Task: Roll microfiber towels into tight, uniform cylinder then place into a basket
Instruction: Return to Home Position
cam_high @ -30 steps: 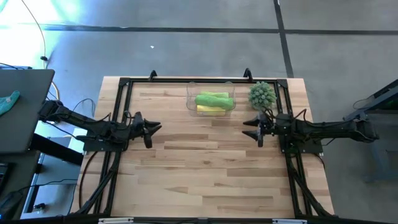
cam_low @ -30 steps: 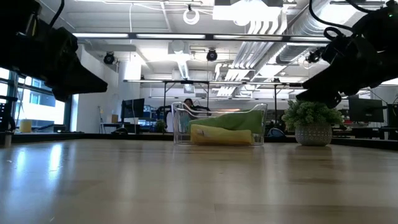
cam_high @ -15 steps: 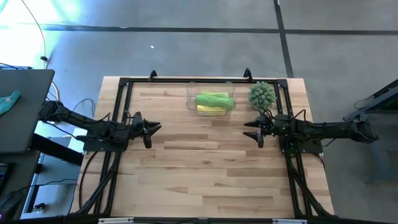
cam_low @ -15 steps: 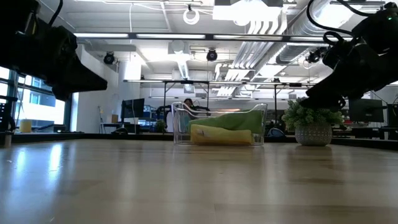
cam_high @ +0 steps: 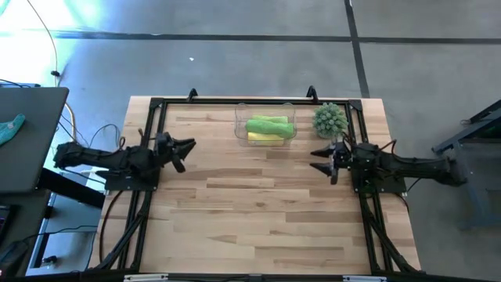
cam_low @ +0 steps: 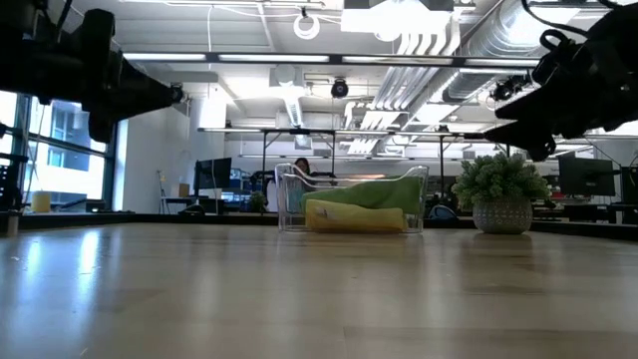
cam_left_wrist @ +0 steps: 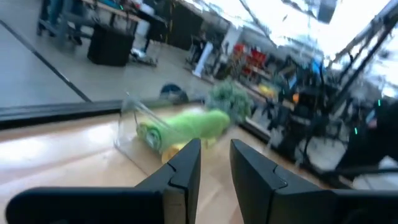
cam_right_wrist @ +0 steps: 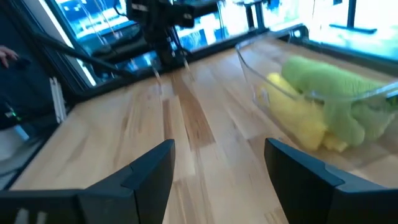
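3 towels point(cam_high: 270, 125) lying rolled in basket point(cam_high: 237, 129) | left fingers point(cam_left_wrist: 186, 168) hovering barely parted, empty | right fingers point(cam_right_wrist: 149, 171) gaping wide, empty | step likely homing; next: settling at rest pose

The left tool point(cam_high: 182, 147) points inward, fingers point(cam_left_wrist: 185, 169) narrowly parted; the right tool point(cam_high: 322, 159) faces it, fingers point(cam_right_wrist: 144, 175) spread wide, both empty.

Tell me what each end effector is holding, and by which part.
Nothing is held. The left end effector and the right end effector are both open and empty; the rolled towels lie in the basket.
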